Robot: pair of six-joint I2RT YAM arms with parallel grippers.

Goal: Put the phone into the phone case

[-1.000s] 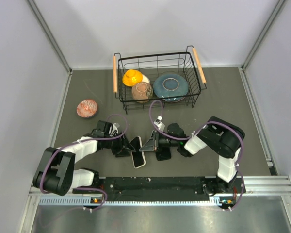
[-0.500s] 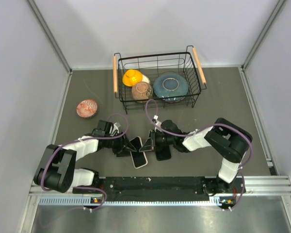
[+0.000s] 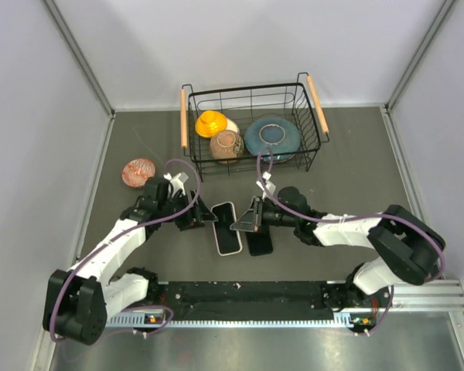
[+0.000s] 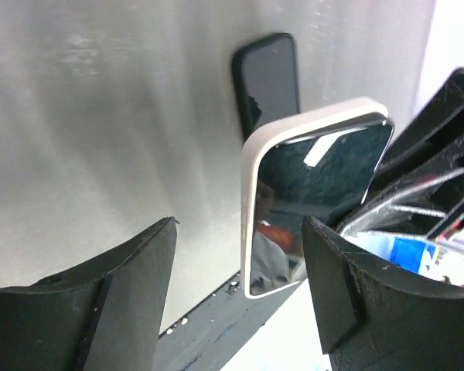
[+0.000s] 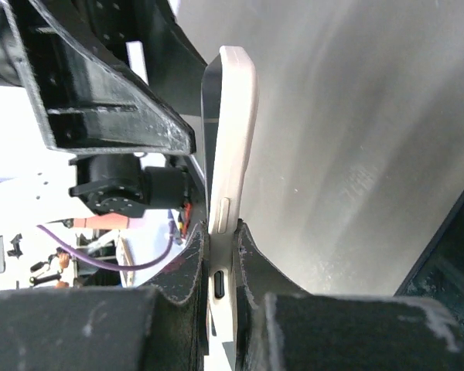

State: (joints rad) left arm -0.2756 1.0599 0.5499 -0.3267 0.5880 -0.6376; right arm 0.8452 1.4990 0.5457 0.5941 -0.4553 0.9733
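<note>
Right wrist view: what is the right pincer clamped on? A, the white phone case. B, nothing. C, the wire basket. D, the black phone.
A: the right pincer is shut on one end of the white phone case.

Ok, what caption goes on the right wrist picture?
Right hand pinches one end of the white phone case, seen edge-on.

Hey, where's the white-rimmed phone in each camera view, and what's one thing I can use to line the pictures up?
Top external: the white-rimmed phone sits just left of centre, below the middle.
Left wrist: the phone is right of centre, glass toward the camera.
Right wrist: the phone is edge-on at centre-left, its lower end pinched by the right fingers.
Shared landmark: the black slab beside it.
</note>
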